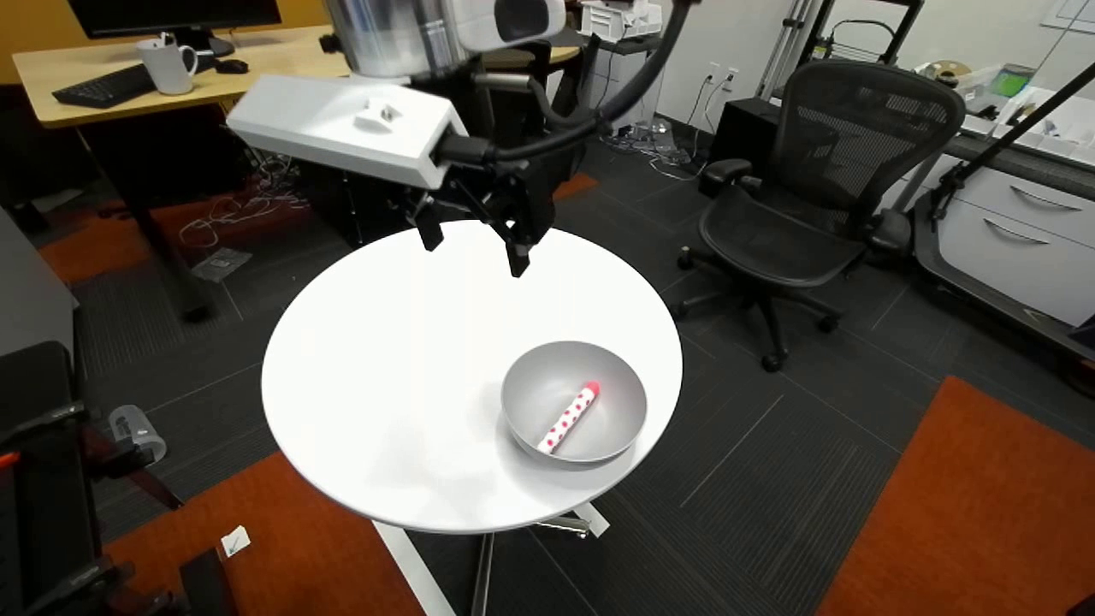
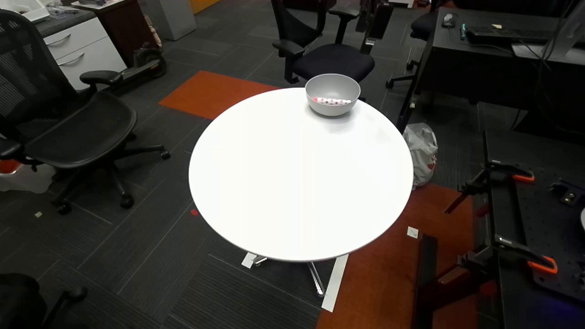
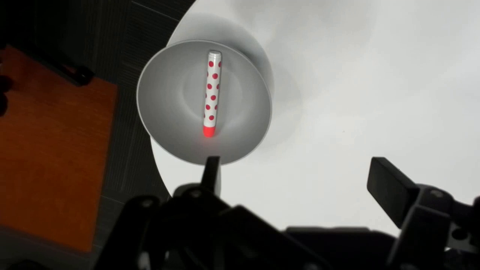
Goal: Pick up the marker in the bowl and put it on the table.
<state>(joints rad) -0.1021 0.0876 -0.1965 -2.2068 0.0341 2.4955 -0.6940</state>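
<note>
The marker (image 1: 568,419) is white with red dots and a red end. It lies inside the round grey bowl (image 1: 529,389), and shows there in an exterior view (image 2: 335,101) and the wrist view (image 3: 212,93). The bowl stands near the edge of the round white table (image 1: 385,376); it also shows in an exterior view (image 2: 332,81) and the wrist view (image 3: 165,93). My gripper (image 1: 475,251) is open and empty above the table, apart from the bowl. In the wrist view the fingers (image 3: 294,168) are wide apart, with the bowl up and to the left.
A black mesh chair (image 1: 813,180) stands beside the table. Another dark chair (image 2: 336,64) is close behind the bowl's edge of the table. A black bench (image 2: 516,228) with orange-tipped clamps and a plastic bag (image 2: 420,151) are near the table. A wooden desk (image 1: 282,51) is behind.
</note>
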